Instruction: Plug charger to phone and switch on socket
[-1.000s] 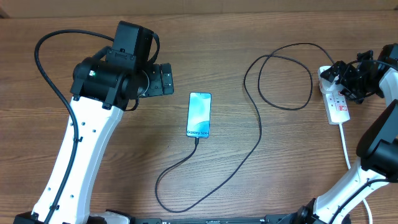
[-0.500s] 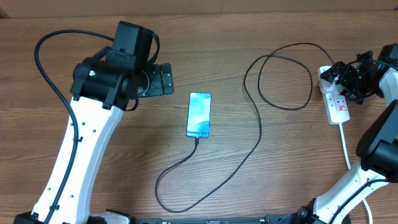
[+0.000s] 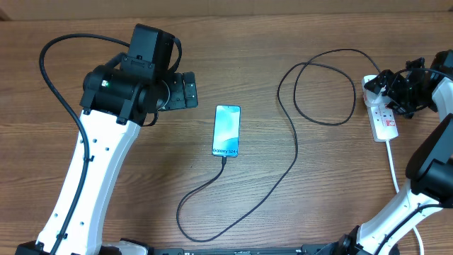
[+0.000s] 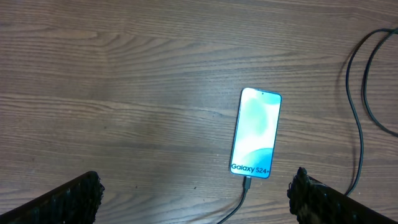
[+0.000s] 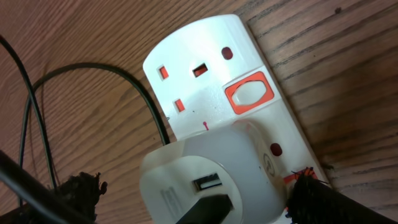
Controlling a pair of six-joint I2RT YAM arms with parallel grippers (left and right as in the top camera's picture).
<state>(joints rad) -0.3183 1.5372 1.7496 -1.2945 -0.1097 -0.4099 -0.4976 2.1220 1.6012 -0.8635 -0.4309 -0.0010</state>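
The phone lies flat mid-table with its light-blue screen lit; in the left wrist view it is ahead of the fingers. The black charger cable is plugged into the phone's near end, loops across the table and runs to a white adapter seated in the white socket strip. My right gripper is open and straddles the adapter; its right finger sits by a red-rimmed switch under it. A second red-rimmed switch shows further along the strip. My left gripper is open and empty, left of the phone.
The strip's white cord runs toward the front right by my right arm's base. The black cable forms a loop left of the strip and a long bend near the front edge.
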